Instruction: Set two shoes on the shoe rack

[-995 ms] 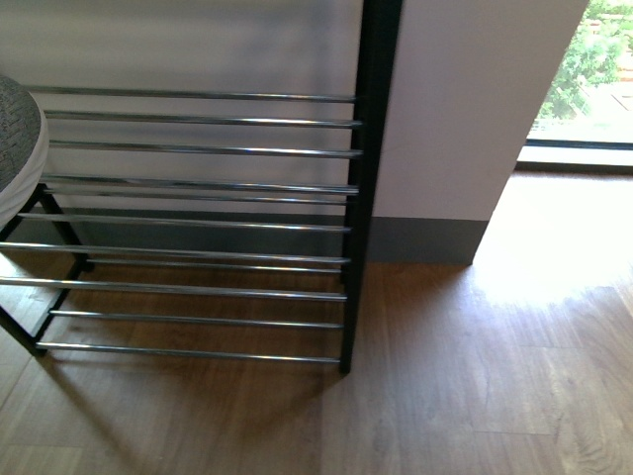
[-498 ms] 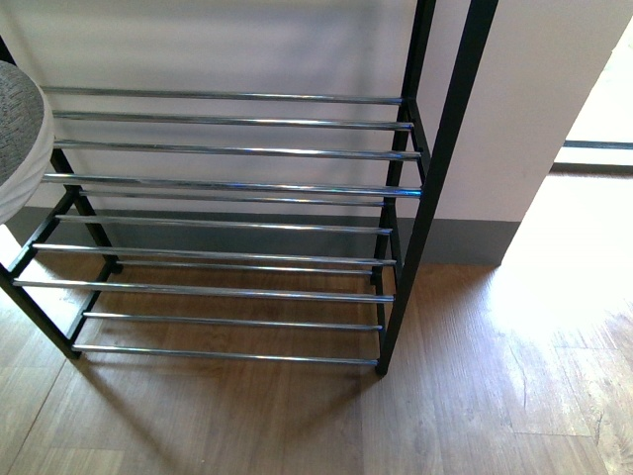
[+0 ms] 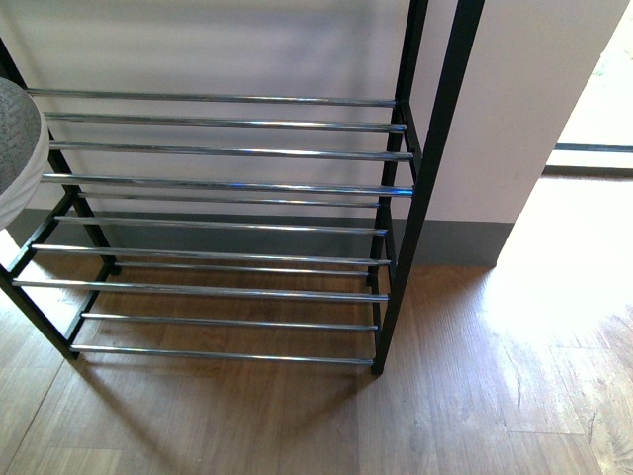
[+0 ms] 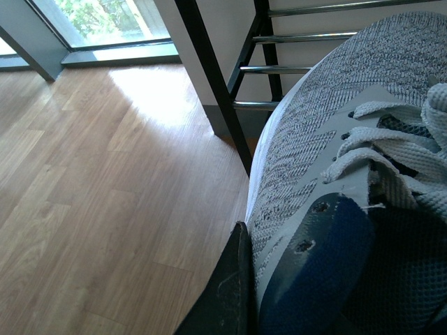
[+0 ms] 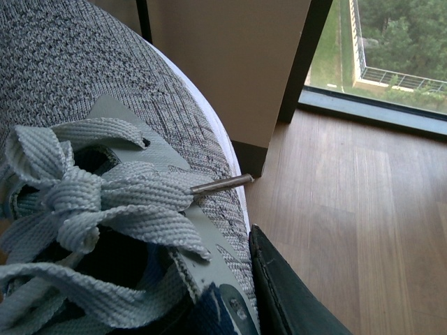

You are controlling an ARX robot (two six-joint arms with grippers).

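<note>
Of the left fingers (image 4: 227,293), only one dark finger shows, pressed flat against the outer side of a grey knit shoe (image 4: 300,139) beside its blue-lined collar. Its partner is hidden, probably inside the opening, so I judge them clamped on the collar wall. The right fingers (image 5: 286,293) show the same picture: one finger tight against the flank of the second shoe (image 5: 70,63), just beside the laces, the other out of sight, again a pinch on the collar as far as I can tell. Holding each shoe by its opening leaves the sole free to go down flat across the rods. In the front view the toe of the left-held shoe (image 3: 15,139) hangs at the left edge, level with the upper tier of the shoe rack (image 3: 435,178), whose silver rods are all bare. The rack stands on the wooden floor (image 3: 475,396) against a pale wall (image 3: 514,99). Neither shoe is set down yet.
</note>
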